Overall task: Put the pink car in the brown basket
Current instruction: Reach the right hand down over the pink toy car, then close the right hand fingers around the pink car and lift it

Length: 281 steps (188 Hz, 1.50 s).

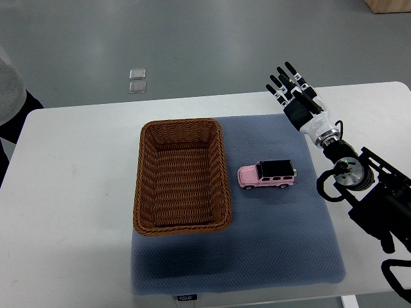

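From my remote seat I see one camera view, looking steeply down on a white table (70, 192) covered in the middle by one blue-grey mat (282, 244).

One robot hand is in view: the right hand (297, 93), its arm entering from the right edge and reaching toward the table's far side. Its fingers (283, 72) are straight and spread apart, black-tipped, holding nothing. They point away from me, toward the far edge of the table. I count four fingers clearly; I cannot tell where the thumb sits.

One pink car (268, 174) with a black roof lies on the mat, on its wheels, its length running left to right. It sits nearer to me than the fingers and a little to their left, well apart from them and untouched.

One brown wicker basket (143, 192), rectangular, stands on the mat farther left of the fingers. The car is just beside its right wall, outside it, between basket and forearm.

Beyond the fingers to the left, on the grey floor past the table, lie two small clear square pieces (137, 80), one touching the other.

At the left edge, a part of one person (9, 90) in grey clothing shows.
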### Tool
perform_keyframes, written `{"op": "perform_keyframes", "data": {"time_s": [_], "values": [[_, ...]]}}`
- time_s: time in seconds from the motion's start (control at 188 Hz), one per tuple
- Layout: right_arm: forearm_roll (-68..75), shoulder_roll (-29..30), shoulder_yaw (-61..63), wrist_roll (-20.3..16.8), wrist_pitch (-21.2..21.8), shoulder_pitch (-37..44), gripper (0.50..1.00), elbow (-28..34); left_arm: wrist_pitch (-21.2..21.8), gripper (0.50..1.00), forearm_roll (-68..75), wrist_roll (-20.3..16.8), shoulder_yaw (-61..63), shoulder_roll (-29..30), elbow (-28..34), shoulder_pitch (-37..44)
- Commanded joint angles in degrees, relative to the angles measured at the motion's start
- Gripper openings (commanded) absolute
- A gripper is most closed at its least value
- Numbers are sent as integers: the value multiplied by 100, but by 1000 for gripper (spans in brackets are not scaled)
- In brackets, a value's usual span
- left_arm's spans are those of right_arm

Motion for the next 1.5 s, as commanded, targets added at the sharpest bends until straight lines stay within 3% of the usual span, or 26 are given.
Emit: {"op": "perform_keyframes", "data": {"time_s": [0.0,0.165,0.341,0.512,0.603,0.651,0.656,0.72,0.768,0.773,0.805,1.045,1.173,1.493], "values": [[-10,3,-1,0,3,21,909,0,-1,1000,0,-5,9,0,8,0],[-212,12,-1,-18,12,47,911,9,-1,1000,-9,3,9,0,8,0],[-1416,-129,-247,-70,47,381,911,26,-1,1000,-9,-5,18,0,17,0],[-3200,-1219,-1178,-387,373,1058,911,554,-1,1000,0,3,9,0,8,0],[-4166,-1992,-2030,-545,855,1664,911,1001,-10,1000,0,3,9,0,17,0],[-4167,-1992,-2031,-545,856,1664,911,1002,-10,1000,0,3,9,0,17,0],[-4602,-2366,-2527,-614,1086,1986,911,1376,-10,1000,0,3,9,0,8,0],[-5054,-2765,-3260,-720,1086,2367,911,2047,-10,1000,0,3,9,0,8,0],[-5055,-2766,-3261,-721,1086,2368,911,2048,-10,1000,0,3,9,0,8,0],[-5290,-3062,-3853,-773,1086,2681,911,2500,-10,1000,0,3,0,0,8,0],[-5354,-3170,-4157,-782,1086,2850,911,2689,-10,1000,0,3,0,0,8,0],[-5547,-3223,-4650,-993,1086,2895,909,2900,-10,1000,0,3,9,0,8,0],[-5679,-3065,-4650,-1002,628,2640,909,2900,-10,1000,0,3,0,0,8,0],[-5732,-2731,-4650,-1019,-32,2086,907,2751,-10,1000,0,3,9,0,8,0]]}}
